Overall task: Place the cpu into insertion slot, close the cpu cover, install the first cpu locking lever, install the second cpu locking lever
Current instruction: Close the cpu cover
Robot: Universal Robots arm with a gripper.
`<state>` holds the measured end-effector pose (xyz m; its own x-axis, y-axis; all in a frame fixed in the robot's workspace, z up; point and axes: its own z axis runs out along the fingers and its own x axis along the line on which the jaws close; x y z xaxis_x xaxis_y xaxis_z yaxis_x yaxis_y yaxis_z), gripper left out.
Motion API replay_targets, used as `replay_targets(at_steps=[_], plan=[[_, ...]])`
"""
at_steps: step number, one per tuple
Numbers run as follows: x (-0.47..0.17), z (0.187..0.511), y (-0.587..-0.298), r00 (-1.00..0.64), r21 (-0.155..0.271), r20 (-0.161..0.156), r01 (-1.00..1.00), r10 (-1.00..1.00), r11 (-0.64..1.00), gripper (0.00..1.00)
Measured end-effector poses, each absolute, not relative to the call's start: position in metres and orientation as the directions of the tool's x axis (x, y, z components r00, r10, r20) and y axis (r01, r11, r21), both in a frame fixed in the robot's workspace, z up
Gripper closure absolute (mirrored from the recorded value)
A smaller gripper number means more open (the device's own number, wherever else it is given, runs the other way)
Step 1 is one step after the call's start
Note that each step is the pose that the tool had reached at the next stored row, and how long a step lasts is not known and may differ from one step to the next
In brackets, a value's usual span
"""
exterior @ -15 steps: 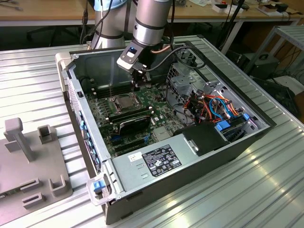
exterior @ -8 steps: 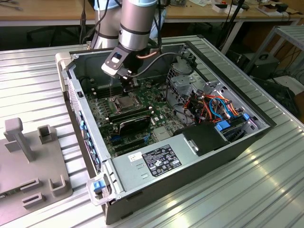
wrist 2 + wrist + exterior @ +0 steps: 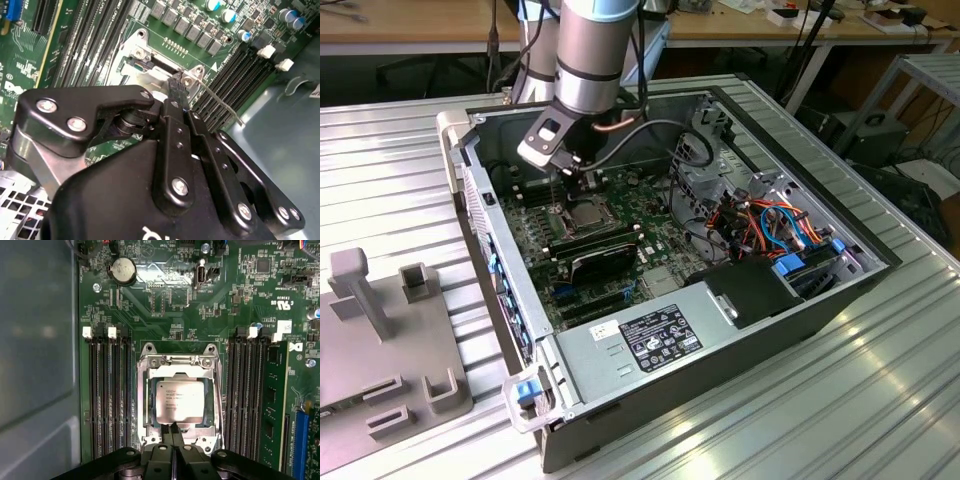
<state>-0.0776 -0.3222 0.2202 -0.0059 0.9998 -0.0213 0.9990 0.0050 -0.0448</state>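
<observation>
Here we are over the open computer case [image 3: 800, 290], the arm reaching straight down into it, and the gripper [image 3: 572, 185] sits low above the green board [image 3: 165, 305], towards the far side of the case and towards the exterior view's left. The first wrist view gives the best look. The cpu [image 3: 180, 401] lies flat and square in the insertion slot [image 3: 151, 410], silvery top plate up, so that step reads as done. The cpu cover [image 3: 176, 362] lies down around it, and the chip shows through its central window. The frame appears flat, not tilted, though I cannot tell whether it is fully pressed home. Banks of memory slots [image 3: 110, 400] flank the socket on both sides, which leaves a narrow lane and probably explains the upright approach. As for the pincer, in both wrist views the gripper [image 3: 173, 429] has its two fingers clenched together into one slim point, and I can make out nothing pinched between them. A closed tip like that suits poking or pushing in a tight spot. The tip sits right at the edge of the cover frame, at the middle of one side. In the second wrist view the gripper [image 3: 176, 82] is just beside the base of a thin wire locking lever [image 3: 220, 102] that runs out over the memory slots. The lever seems to stand free, not caught under its latch, and whether the tip is touching it I cannot say.
</observation>
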Motion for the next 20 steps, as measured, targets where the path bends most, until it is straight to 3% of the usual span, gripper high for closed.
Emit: replay_targets(at_steps=[20], plan=[[-0.078, 0.215, -0.324, -0.006, -0.058, -0.021, 0.998, 1.0, 0.005, 0.89]])
